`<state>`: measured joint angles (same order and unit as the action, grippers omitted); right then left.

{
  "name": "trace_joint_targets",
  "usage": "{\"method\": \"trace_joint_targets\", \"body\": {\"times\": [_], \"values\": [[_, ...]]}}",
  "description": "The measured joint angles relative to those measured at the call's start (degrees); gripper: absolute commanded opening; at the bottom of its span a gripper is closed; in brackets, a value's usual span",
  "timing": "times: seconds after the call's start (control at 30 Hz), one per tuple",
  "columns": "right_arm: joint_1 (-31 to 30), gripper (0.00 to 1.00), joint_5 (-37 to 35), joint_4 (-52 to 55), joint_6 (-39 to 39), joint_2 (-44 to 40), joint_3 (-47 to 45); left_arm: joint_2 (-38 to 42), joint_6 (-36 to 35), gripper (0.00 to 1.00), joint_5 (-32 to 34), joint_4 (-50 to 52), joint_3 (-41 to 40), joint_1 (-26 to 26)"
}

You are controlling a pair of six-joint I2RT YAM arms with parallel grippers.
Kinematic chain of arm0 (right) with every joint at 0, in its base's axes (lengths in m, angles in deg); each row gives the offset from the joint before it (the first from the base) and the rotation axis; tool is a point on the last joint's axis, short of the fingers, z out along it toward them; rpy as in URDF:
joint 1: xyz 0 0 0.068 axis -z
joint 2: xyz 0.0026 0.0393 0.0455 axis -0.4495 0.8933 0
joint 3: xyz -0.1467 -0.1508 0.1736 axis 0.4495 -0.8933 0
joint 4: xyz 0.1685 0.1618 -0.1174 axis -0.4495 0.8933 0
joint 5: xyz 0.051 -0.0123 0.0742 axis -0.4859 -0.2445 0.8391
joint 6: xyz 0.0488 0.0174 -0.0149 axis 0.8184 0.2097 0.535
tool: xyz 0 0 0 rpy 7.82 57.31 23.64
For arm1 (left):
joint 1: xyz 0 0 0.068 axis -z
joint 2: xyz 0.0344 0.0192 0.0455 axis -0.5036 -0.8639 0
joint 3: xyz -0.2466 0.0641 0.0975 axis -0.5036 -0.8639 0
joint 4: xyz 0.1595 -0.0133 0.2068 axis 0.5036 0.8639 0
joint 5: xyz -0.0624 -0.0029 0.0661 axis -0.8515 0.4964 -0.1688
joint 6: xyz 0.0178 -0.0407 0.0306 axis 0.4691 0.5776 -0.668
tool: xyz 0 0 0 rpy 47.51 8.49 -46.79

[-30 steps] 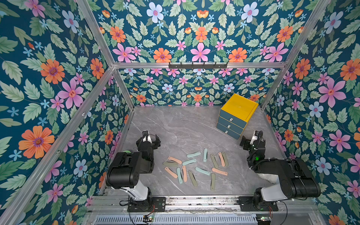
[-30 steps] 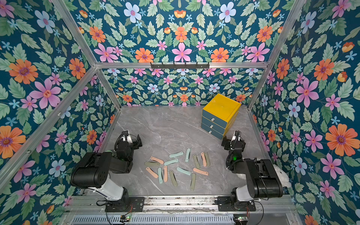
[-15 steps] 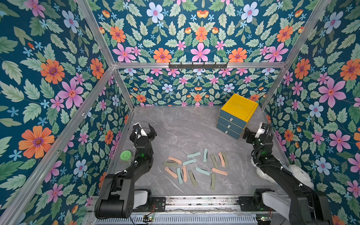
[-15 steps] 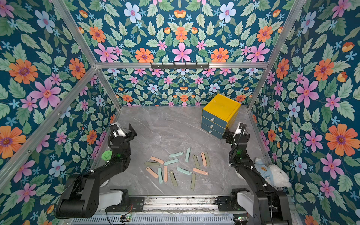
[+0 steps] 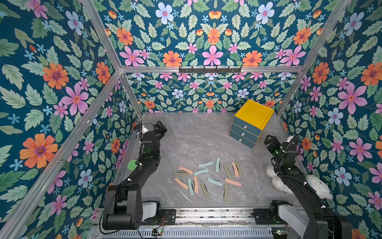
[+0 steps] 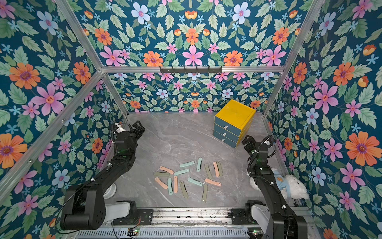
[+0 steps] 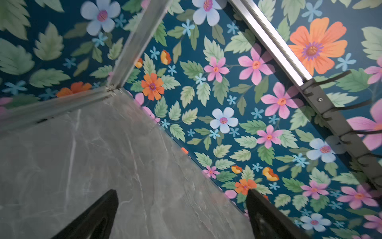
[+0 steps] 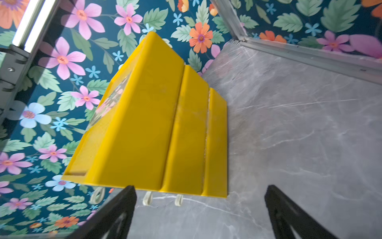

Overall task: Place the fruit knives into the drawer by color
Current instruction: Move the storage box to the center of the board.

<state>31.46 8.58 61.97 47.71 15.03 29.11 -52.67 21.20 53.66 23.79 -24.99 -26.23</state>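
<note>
Yellow drawer [image 5: 253, 115] sits at back-right of bench [image 5: 196, 134], turned diag. Its 3 teal fronts are all shut and face fwd-left. The fruit knives [image 5: 215, 181] lie flat in a loose scatter fwd-left of drawer, well apart from it, w/ pink, mint & olive mixed. Long axes vary: most run roughly front-to-back, a few diag. or crosswise.

R end effector [image 8: 200, 187] hovers just beside drawer's front-right corner, fingers spread wide, nothing between them. L end effector [image 7: 181, 192], likewise spread & empty, is far left of drawer by side wall.

White plush toy [image 5: 318, 185] lies fwd-right of drawer, partly under R arm. Green disc [image 5: 132, 165] lies by L arm.
</note>
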Motion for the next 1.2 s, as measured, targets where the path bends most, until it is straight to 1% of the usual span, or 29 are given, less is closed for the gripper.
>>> {"method": "trace_joint_targets", "body": {"times": [0.1,0.2,0.27,0.4,0.6,0.67,0.73,0.9,1.03,1.2], "values": [[0.0,0.99,2.0,5.9,-0.3,-0.2,2.3,-3.6,1.6,0.99,-7.8,-0.2,3.6,0.0],[0.0,0.99,3.3,11.1,-2.0,0.3,6.5,-9.0,2.1,0.99,-16.9,1.9,11.9,0.4],[0.0,0.99,4.5,13.5,-3.3,0.8,8.2,-13.0,2.1,0.99,-22.6,2.5,17.8,1.7],[0.0,0.99,6.5,17.9,-4.7,0.6,10.3,-20.9,0.4,0.99,-32.5,5.1,29.0,7.4],[0.0,0.99,8.3,20.3,-5.7,-1.9,14.2,-33.4,-4.7,0.99,-44.0,9.0,48.3,16.2],[0.0,0.99,9.2,21.2,-5.7,-0.6,17.3,-37.6,-6.5,0.99,-46.4,10.1,53.9,18.3],[0.0,0.99,9.8,22.5,-5.7,2.4,21.4,-42.3,-7.6,0.99,-50.2,11.9,60.1,20.0],[0.0,0.99,10.7,25.6,-6.0,10.7,30.4,-52.0,-8.8,0.99,-55.4,14.5,72.3,22.4],[0.3,0.99,10.8,28.7,-7.1,17.6,36.3,-57.4,-8.8,0.99,-58.5,15.2,78.7,23.9],[0.8,0.99,11.3,31.6,-7.9,23.0,39.9,-62.9,-8.1,0.99,-60.2,15.7,84.1,24.7]]}}
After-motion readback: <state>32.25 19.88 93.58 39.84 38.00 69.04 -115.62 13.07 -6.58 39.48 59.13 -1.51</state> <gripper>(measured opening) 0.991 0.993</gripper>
